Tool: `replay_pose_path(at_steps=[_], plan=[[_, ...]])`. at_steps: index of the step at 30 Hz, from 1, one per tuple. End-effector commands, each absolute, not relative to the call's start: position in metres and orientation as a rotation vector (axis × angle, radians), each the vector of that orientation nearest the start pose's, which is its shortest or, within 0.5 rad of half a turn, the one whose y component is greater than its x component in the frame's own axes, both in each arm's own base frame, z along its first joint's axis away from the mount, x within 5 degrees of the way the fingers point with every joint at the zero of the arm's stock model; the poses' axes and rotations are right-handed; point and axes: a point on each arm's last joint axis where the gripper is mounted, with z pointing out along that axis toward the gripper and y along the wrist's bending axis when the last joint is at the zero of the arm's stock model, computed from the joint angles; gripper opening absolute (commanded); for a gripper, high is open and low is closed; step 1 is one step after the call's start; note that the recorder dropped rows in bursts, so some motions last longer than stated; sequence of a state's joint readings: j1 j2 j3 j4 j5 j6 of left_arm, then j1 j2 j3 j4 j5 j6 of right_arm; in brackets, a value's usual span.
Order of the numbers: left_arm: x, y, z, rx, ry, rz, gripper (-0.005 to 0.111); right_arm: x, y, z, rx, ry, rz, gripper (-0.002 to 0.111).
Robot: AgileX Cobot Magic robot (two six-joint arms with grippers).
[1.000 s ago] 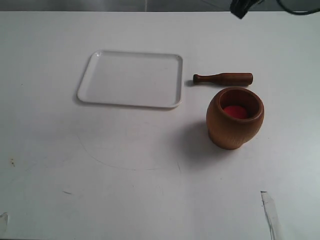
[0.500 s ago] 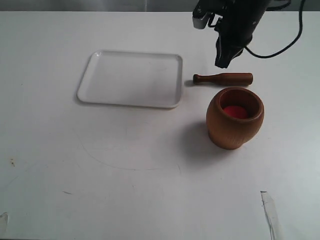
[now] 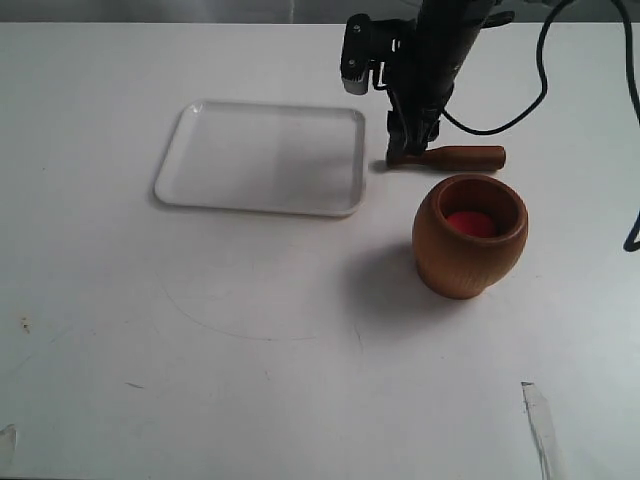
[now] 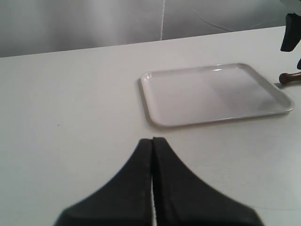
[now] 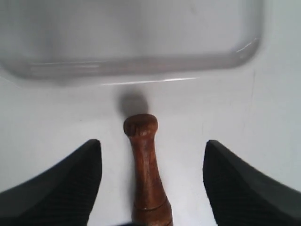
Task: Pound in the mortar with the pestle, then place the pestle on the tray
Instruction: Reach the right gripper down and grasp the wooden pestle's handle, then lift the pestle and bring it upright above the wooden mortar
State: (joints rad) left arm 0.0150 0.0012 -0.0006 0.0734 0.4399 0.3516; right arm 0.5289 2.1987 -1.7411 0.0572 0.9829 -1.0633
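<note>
The dark reddish-brown pestle (image 3: 462, 157) lies flat on the white table, its knob toward the tray. My right gripper (image 3: 408, 150) is low over the knob end, open, one finger on each side of the narrow neck (image 5: 145, 155) and not touching it. The light-brown mortar (image 3: 470, 236) with its red bottom stands just in front of the pestle. The white tray (image 3: 260, 158) lies to the left of the pestle; its rim also shows in the right wrist view (image 5: 141, 63). My left gripper (image 4: 153, 141) is shut and holds nothing, well short of the tray (image 4: 214, 94).
The right arm and its black cable (image 3: 520, 80) hang over the table's back right. A strip of tape (image 3: 540, 425) sits near the front right edge. The pestle's knob (image 4: 290, 77) peeks in beside the tray in the left wrist view.
The right arm has come in from the top edge and dropped leftward onto the pestle's knob end. Pestle, mortar and tray have not moved.
</note>
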Motion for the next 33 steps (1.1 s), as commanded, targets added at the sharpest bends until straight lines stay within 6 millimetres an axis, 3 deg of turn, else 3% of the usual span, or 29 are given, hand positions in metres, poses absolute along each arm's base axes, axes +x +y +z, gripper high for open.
replay_pose_path(at_steps=[1,12,22,27,31,33], plan=[[0.051,0.003,0.174,0.361,1.897,0.302,0.000,0.398,0.232,0.166,-2.050,2.082,-0.029,0.056],[0.051,0.003,0.174,0.361,1.897,0.302,0.000,0.406,0.227,0.125,-2.071,2.149,-0.008,0.056],[0.051,0.003,0.174,0.361,1.897,0.302,0.000,0.417,0.208,0.110,-1.967,2.250,0.062,0.054],[0.051,0.003,0.174,0.361,1.897,0.302,0.000,0.416,0.206,0.109,-1.983,2.251,0.067,0.034],[0.051,0.003,0.174,0.361,1.897,0.302,0.000,0.415,0.205,0.107,-2.031,2.241,0.066,0.001],[0.051,0.003,0.174,0.361,1.897,0.302,0.000,0.415,0.204,0.103,-2.047,2.246,0.054,0.000]])
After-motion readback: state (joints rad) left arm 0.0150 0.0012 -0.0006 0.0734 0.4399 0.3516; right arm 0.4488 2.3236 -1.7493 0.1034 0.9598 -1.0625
